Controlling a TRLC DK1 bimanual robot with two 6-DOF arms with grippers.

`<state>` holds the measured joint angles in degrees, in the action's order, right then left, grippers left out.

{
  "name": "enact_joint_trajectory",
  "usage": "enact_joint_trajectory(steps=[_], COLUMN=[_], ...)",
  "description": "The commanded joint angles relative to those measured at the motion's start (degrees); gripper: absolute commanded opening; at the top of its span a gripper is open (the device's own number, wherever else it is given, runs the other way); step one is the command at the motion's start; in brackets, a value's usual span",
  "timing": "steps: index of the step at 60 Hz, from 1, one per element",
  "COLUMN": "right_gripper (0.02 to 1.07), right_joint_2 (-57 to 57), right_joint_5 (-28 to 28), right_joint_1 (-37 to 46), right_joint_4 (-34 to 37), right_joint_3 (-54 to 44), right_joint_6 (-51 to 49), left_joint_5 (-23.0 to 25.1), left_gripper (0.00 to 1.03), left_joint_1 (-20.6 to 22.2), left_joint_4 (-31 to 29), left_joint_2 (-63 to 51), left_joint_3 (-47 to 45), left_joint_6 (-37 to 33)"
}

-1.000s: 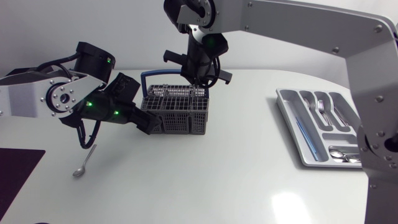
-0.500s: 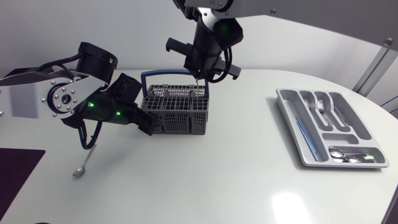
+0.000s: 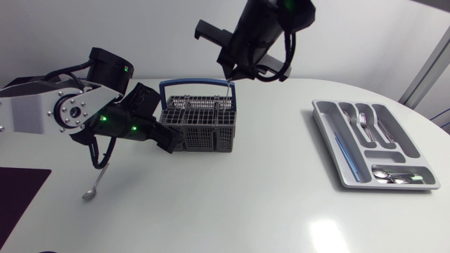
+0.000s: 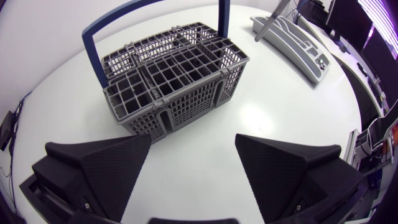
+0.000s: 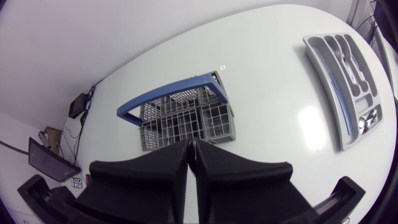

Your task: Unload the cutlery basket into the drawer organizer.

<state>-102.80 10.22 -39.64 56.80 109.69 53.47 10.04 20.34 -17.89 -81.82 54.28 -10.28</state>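
A spoon lies on the table, nearer than the cutlery basket and off its left side. The left gripper sits just beside the basket's near left corner, fingers spread wide. Above the basket's far right corner, the right gripper pinches a slim piece of cutlery. The drawer organizer lies well right of the basket.
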Motion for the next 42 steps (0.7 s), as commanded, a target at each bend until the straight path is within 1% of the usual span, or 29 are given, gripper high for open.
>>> enact_joint_trajectory(steps=[1,8,19,32,38,42], right_gripper=[0.08,0.08,0.08,0.08,0.08,0.08], right_joint_2=[2.26,3.40,5.07,7.97,10.43,12.89], right_joint_5=[-0.64,-2.92,-3.63,-3.71,-3.54,-2.31], right_joint_1=[1.05,3.25,7.38,15.20,19.16,22.85], right_joint_4=[2.44,6.49,12.55,15.71,15.54,14.92], right_joint_3=[0.44,0.70,-1.14,-9.76,-14.86,-18.81], right_joint_6=[-1.35,-4.43,-11.29,-19.20,-22.10,-25.00], left_joint_5=[-0.29,-0.29,-0.29,-0.29,-0.29,-0.29], left_gripper=[0.95,0.95,0.95,0.95,0.95,0.95], left_joint_1=[0.58,0.93,1.11,1.20,1.20,1.20], left_joint_4=[0.14,0.05,-0.13,-0.22,-0.30,-0.57], left_joint_2=[0.17,0.35,1.31,2.19,2.63,3.16], left_joint_3=[-0.93,-1.11,-1.37,-1.99,-2.25,-2.25], left_joint_6=[0.79,1.14,1.23,1.23,1.23,1.23])
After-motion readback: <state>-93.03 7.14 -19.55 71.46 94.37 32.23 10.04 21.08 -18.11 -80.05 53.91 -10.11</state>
